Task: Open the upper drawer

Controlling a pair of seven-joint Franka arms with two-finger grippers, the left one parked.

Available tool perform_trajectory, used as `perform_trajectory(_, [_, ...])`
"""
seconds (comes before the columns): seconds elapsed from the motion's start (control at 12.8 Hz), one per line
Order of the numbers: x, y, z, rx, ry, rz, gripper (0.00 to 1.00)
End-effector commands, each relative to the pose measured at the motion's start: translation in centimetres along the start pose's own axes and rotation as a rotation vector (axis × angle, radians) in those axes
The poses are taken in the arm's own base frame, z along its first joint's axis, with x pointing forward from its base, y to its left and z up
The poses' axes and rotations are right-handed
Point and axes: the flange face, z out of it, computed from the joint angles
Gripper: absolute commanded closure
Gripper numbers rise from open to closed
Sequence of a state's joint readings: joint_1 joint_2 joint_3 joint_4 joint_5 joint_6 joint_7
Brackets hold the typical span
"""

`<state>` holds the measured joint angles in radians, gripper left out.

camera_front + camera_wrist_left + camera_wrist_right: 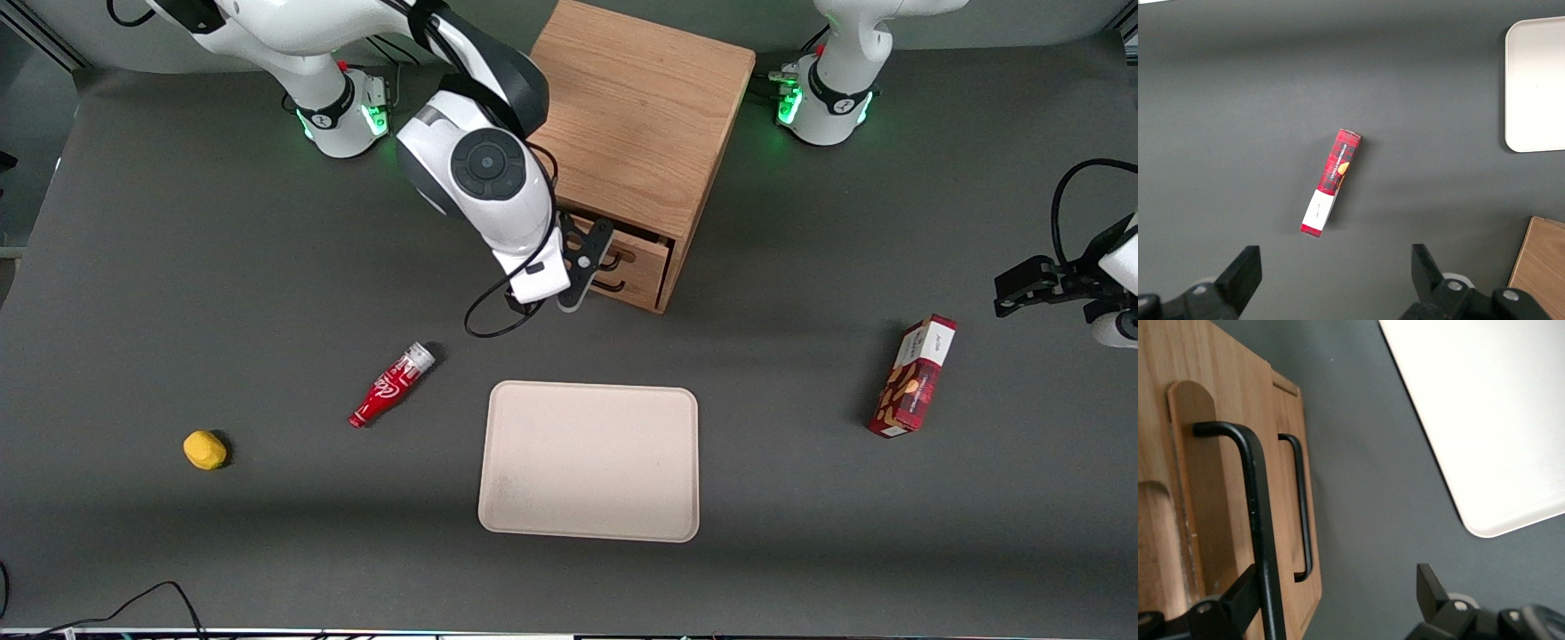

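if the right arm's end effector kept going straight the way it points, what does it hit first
Most likely the thin black wire handle of the light-oak upper drawer: the open end effector sits right at it, one finger beside the bar. Depth is uncertain.

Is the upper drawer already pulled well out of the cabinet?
No: the upper drawer sits almost flush in the cabinet, with the gripper at its handle, jaws open.

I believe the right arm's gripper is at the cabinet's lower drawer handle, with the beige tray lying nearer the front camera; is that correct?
Not quite. The right wrist view shows the gripper open at the upper drawer's handle, not the lower drawer's handle, one finger beside the bar. The beige tray does lie nearer the front camera than the cabinet.
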<state>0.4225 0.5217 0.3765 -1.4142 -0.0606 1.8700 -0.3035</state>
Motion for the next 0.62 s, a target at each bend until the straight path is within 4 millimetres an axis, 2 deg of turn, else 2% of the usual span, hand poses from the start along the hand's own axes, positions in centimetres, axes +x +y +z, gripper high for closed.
perform_trajectory(0.0, [-0.2, 2.4, 0.1, -0.023, 0.024, -0.022, 0.0])
perform_trajectory(0.16, [-0.5, 4.2, 0.4, -0.039, 0.031, -0.038, 0.0])
perform_trajectory(0.55, [-1.2, 9.7, -1.0, -0.057, 0.091, -0.056, 0.0])
